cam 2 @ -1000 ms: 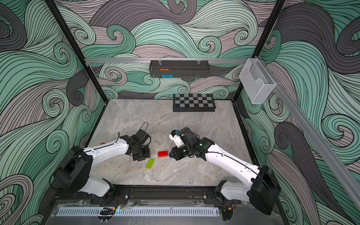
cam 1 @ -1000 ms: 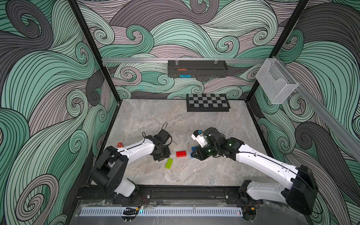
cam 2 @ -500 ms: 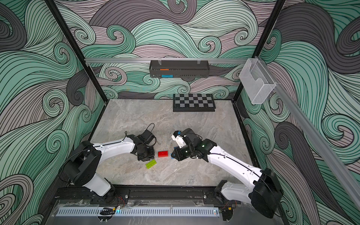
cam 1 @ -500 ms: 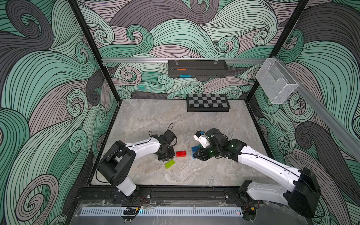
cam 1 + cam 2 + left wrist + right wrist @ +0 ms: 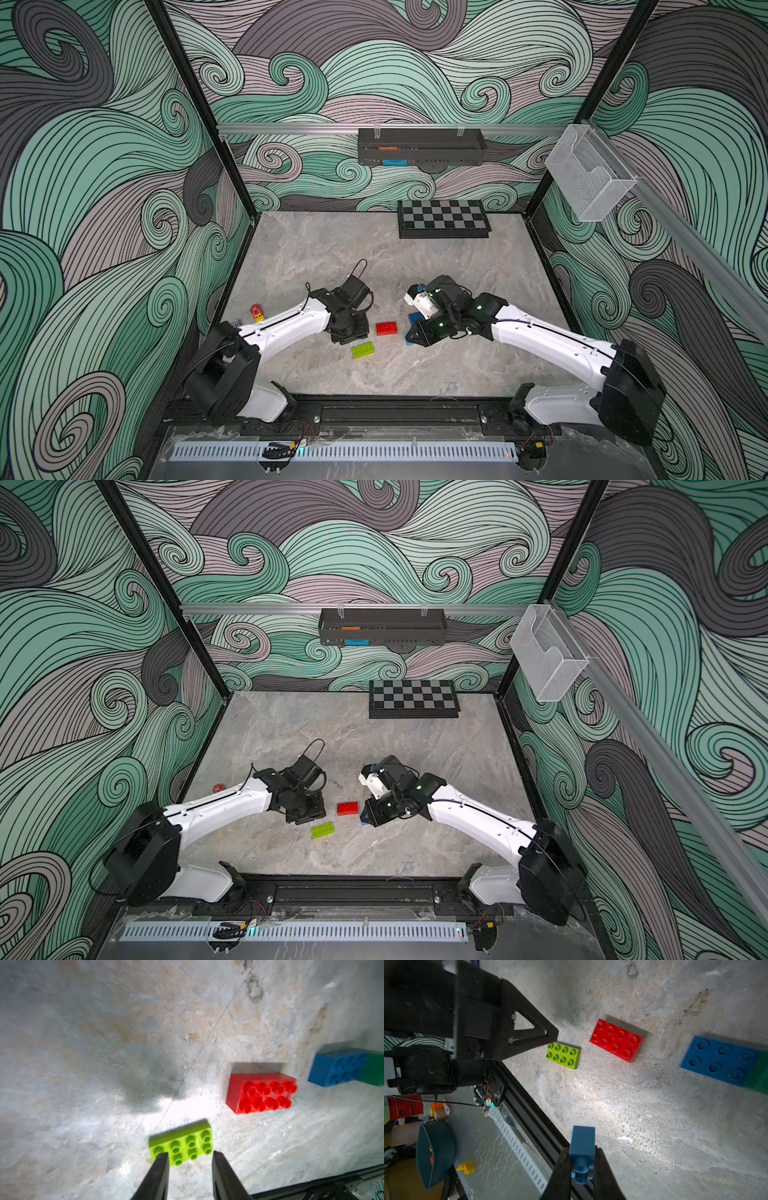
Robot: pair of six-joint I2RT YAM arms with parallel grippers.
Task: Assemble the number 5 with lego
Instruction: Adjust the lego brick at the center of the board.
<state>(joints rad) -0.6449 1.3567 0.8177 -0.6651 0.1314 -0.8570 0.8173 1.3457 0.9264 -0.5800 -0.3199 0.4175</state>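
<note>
A: One join made so far? The right hand point(image 5: 581, 1159) grips the small light blue brick point(image 5: 582, 1147).

B: Yes. Beyond it, dark blue brick point(image 5: 720, 1061) carries the dark green brick point(image 5: 758, 1076). Red brick point(image 5: 616, 1040) and lime green brick point(image 5: 182, 1145) lie loose.

A: Left hand point(image 5: 189, 1157)?

B: Slightly parted, empty, over the lime one.

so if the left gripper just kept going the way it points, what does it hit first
Most likely the lime green studded plastic brick: in the left wrist view it lies just past the left gripper, whose fingertips frame its near edge with a gap between them. Whether they are still above it is unclear.
</note>
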